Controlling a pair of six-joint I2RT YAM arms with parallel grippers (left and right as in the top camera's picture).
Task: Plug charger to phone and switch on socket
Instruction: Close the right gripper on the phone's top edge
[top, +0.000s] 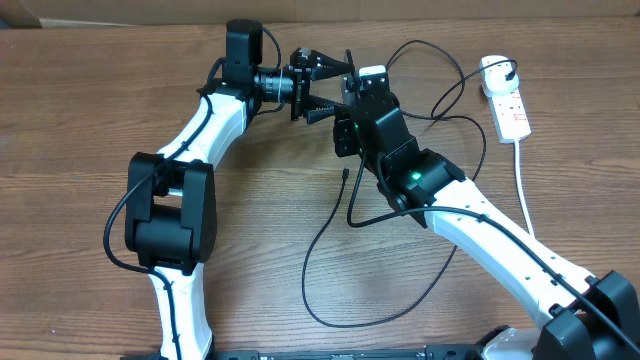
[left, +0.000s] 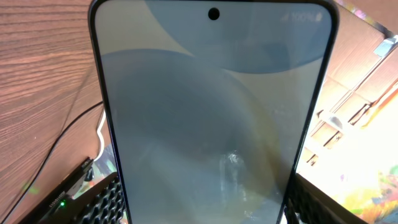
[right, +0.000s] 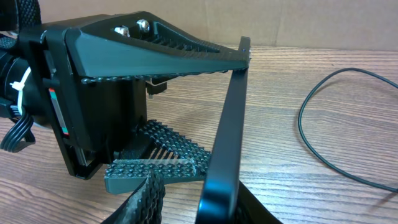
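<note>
The left gripper (top: 341, 85) is clamped on the phone (left: 211, 124). Its two ribbed fingers (right: 155, 46) press on the phone's opposite long edges, and the phone is held up off the table (top: 80, 120). In the left wrist view the bright screen faces back toward the wrist and fills the middle of the frame, a bit over half of it. The phone's lower end is cut off by the picture's edge, and only slivers of the ribbed pads show at the bottom corners. From above, the phone is edge-on and little more than a dark sliver at the fingertips.

The right gripper (right: 199, 208) sits right up against the left one. In the overhead view it is hidden under its own wrist housing. In its own camera only two finger stubs show at the bottom edge, one on each side of the phone's near end. Whether they pinch anything, or merely straddle the phone, cannot be told.

The charger (right: 300, 121) lies in slack loops on the table below and behind the right gripper, along its forearm. A loose end lies just beside that forearm and is too small to make out. The socket (top: 510, 105) lies well beyond the right gripper's outer side with a dark plug in its rounded end. Its switches are too small to read.
</note>
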